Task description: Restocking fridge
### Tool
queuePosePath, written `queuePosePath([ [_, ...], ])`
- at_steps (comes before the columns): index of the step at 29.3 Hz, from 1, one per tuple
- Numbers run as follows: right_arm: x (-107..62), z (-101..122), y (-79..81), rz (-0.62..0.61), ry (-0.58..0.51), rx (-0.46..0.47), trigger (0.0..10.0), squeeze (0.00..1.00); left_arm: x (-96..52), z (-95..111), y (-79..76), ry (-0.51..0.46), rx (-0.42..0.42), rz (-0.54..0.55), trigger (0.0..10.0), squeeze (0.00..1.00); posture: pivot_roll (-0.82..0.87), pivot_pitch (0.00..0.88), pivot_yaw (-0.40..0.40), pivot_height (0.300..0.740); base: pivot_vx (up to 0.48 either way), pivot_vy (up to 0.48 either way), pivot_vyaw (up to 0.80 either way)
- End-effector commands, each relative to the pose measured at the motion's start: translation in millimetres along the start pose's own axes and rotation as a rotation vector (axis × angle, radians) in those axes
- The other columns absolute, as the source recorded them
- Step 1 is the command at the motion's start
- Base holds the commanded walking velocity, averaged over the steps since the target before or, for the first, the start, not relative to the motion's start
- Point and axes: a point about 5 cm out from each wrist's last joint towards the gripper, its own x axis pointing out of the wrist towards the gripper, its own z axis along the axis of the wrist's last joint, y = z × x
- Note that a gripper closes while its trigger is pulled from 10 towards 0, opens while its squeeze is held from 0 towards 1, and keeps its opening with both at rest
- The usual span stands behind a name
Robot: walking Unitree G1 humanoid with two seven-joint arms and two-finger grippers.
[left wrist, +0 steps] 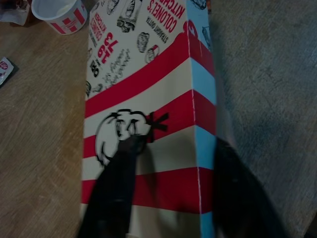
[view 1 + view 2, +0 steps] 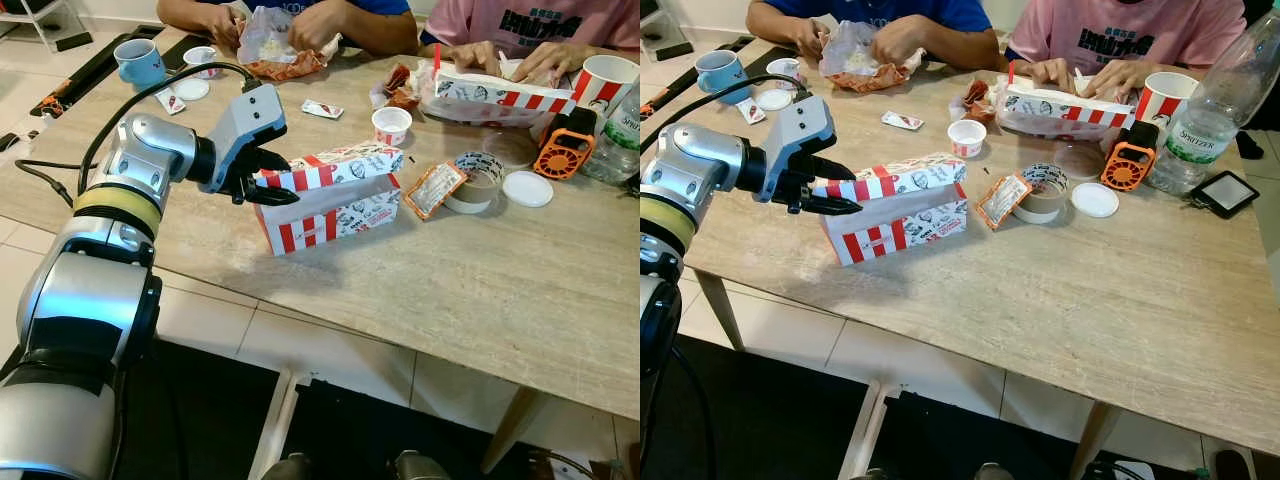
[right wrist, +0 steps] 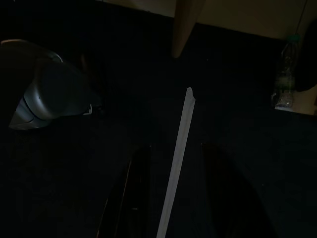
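Note:
A red-and-white striped chicken box point(image 2: 335, 205) lies on the wooden table point(image 2: 480, 290) near its front edge, with its lid slightly raised. My left gripper point(image 2: 270, 185) is at the box's left end, one finger above the lid's end and one below it, open around it. In the left wrist view the box point(image 1: 148, 74) runs away from the camera between the two black fingers point(image 1: 116, 188). My right gripper point(image 3: 176, 147) hangs low over a dark floor, fingers apart with nothing held.
Two people sit at the far side, hands on food wrappers. A blue mug point(image 2: 140, 62), a sauce tub point(image 2: 391, 125), a tape roll point(image 2: 475, 183), an orange fan point(image 2: 563, 150) and a water bottle point(image 2: 1215, 100) stand behind the box.

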Motion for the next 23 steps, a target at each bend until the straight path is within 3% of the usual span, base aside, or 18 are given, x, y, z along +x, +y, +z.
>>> queuePosePath([
  [1,-0.7,-8,1.2,-0.001,0.015,0.015,10.0,0.0,3.8,-1,-1.7,0.003,-0.018,-0.018,0.0,0.0,-0.09,0.199,0.069,0.74,0.0,0.0,0.0],
  [11,-0.3,-6,2.9,0.002,0.01,0.015,10.0,0.0,3.1,1,-1.2,0.001,0.006,-0.018,0.0,0.0,-0.09,0.195,0.073,0.74,0.0,0.0,0.0],
  [16,-0.1,-6,4.0,0.005,0.01,0.017,10.0,0.0,9.4,1,-2.3,0.053,0.135,0.038,0.0,0.0,-0.09,0.195,0.074,0.74,0.0,0.0,0.0],
  [20,0.0,-7,4.6,0.006,0.012,0.016,10.0,0.0,13.7,1,-3.8,0.044,0.158,0.059,0.0,0.0,-0.09,0.195,0.074,0.74,0.0,0.0,0.0],
  [22,0.2,-7,6.5,0.01,0.014,0.013,10.0,0.0,26.4,-5,-8.6,0.083,0.271,0.146,0.0,0.0,-0.08,0.194,0.073,0.74,0.0,0.0,0.0],
  [23,0.2,-7,6.5,0.01,0.014,0.013,10.0,0.0,26.4,-5,-8.6,0.083,0.271,0.146,0.0,0.0,-0.08,0.194,0.073,0.74,0.0,0.0,0.0],
])
